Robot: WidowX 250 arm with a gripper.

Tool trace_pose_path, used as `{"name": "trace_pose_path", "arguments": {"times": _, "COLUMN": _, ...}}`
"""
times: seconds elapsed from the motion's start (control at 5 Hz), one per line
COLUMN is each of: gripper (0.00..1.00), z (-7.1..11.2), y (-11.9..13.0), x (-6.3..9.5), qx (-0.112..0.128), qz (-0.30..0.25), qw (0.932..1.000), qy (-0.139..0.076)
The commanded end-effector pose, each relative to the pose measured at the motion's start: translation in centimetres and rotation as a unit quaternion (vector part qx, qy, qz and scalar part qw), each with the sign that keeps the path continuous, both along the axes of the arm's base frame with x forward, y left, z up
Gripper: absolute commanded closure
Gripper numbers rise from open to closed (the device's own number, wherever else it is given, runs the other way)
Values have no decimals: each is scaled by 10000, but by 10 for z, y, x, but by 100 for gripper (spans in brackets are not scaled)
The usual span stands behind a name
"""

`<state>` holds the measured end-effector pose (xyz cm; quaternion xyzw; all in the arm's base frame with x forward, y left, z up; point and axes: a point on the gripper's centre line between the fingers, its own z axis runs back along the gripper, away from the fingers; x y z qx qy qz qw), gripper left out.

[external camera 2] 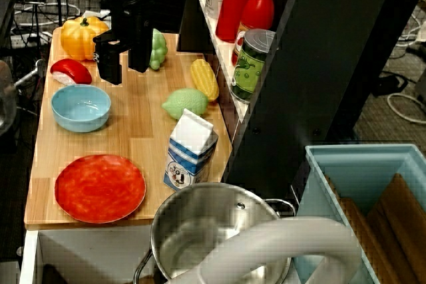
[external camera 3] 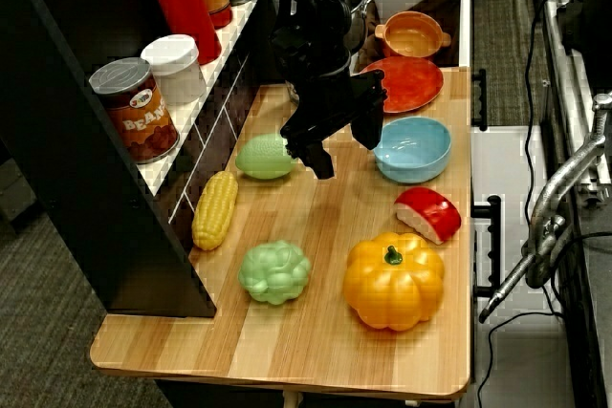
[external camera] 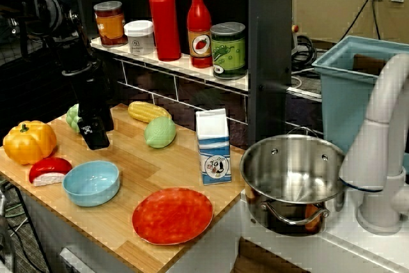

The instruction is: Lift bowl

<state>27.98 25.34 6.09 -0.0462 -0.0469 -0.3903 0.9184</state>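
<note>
Pumpkin [external camera: 29, 141] is sitting at the far left edge of the wooden counter [external camera: 160, 171] as I am viewing it from the front camera. Just beside it, a red-and-white toy slice [external camera: 49, 170] is lying near the counter's front edge. Next to that slice, the bowl [external camera: 91, 182] is resting upright and empty on the wood, with nothing touching it. Behind the bowl, I am seeing the gripper [external camera 2: 124, 63] hanging above the counter with its two black fingers [external camera 2: 110, 64] spread apart and nothing between them. Farther right, a corn cob [external camera: 147, 111] and a pale green lime [external camera: 160, 132] are lying near the back wall. A red plate [external camera: 172, 215] is sitting at the front edge, a milk carton [external camera: 213, 148] is standing behind it, and a steel pot [external camera: 293, 180] is sitting off the counter's right end.
</note>
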Motion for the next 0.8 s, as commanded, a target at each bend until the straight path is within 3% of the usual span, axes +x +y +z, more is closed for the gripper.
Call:
{"name": "trace_pose_path", "arguments": {"times": 0.0, "gripper": 0, "z": 0, "y": 0, "x": 0, "qx": 0, "qz": 0, "qw": 10000, "qy": 0}}
{"name": "trace_pose_path", "arguments": {"times": 0.6, "gripper": 0, "z": -2, "y": -12, "x": -18, "qx": -81, "qz": -204, "qw": 9998, "qy": 2}}
